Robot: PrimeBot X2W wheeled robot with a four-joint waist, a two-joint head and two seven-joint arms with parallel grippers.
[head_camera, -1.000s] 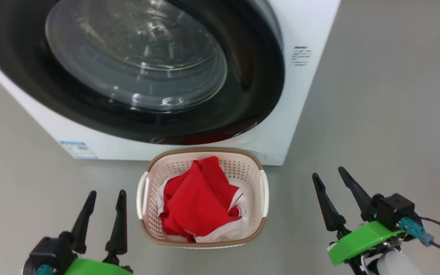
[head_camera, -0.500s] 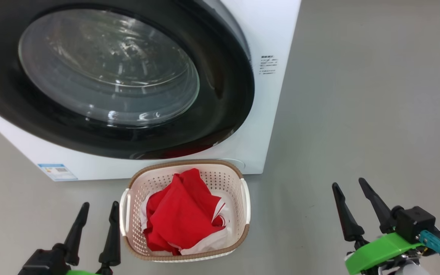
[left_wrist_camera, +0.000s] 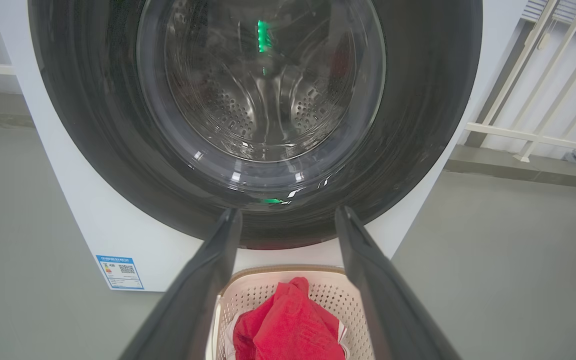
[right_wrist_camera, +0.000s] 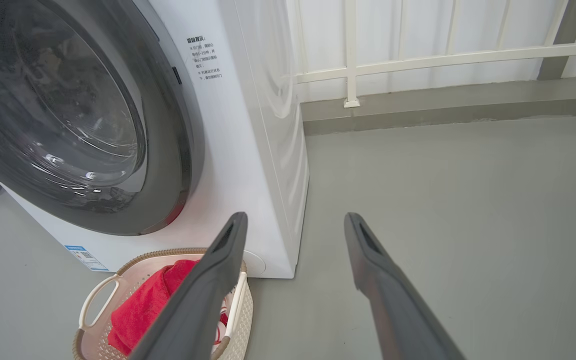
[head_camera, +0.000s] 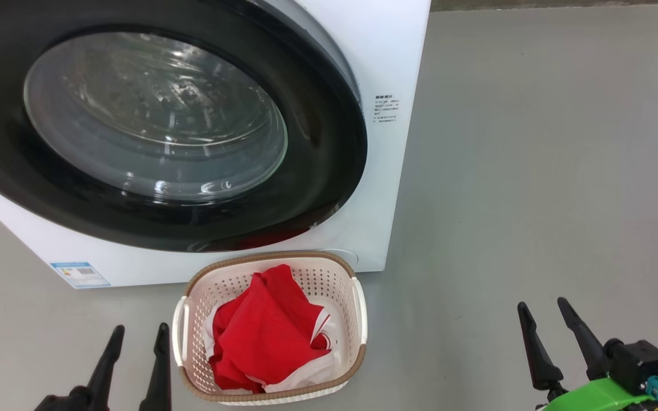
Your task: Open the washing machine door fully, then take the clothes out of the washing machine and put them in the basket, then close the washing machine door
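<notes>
The white washing machine (head_camera: 389, 188) (right_wrist_camera: 248, 165) fills the upper left, and its black-rimmed washing machine door (head_camera: 152, 123) (left_wrist_camera: 258, 100) lies flush against the front. Red clothes (head_camera: 266, 334) (left_wrist_camera: 288, 330) with white trim lie heaped in the cream basket (head_camera: 337, 274) (right_wrist_camera: 98, 302) on the floor right before the machine. At the lower left my left gripper (head_camera: 137, 332) stands open and empty, just left of the basket. Far out at the lower right my right gripper (head_camera: 543, 308) is open too, holding nothing.
Grey floor (head_camera: 534, 171) spreads wide to the right of the machine. A white railing (right_wrist_camera: 418, 55) and a low grey kerb (right_wrist_camera: 443, 107) run behind it. A small blue label (head_camera: 79, 274) sits at the machine's lower left corner.
The head camera has drawn back and turned right, so machine and basket slide left and down in the picture. Both grippers sit lower in the picture and stay open.
</notes>
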